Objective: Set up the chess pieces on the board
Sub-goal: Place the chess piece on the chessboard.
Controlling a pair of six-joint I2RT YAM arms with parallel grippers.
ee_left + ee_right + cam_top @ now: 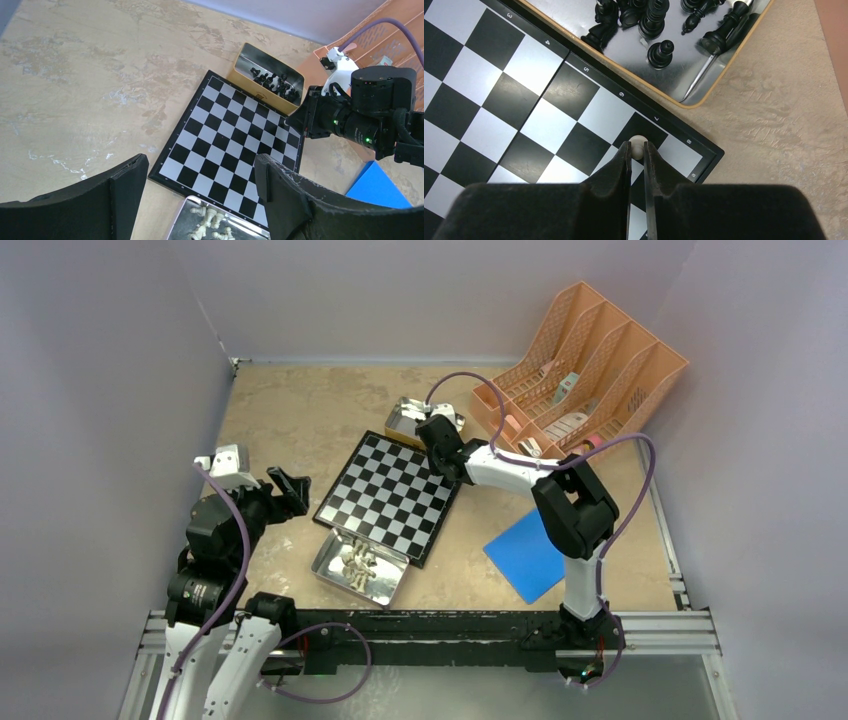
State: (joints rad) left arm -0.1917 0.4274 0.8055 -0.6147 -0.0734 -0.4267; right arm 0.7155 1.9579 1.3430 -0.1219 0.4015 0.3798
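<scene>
Black-and-white checkered board, cream chess piece

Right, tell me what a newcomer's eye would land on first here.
The black-and-white checkered chessboard mid-table, bare but for its right-hand corner, where the right gripper pinches a small cream-white chess piece. Next, the shiny metal tin of black chess pieces just beyond that corner, and the tall orange plastic file rack at the back right.

Black-piece tin and right arm crowd the board's far corner.
</scene>
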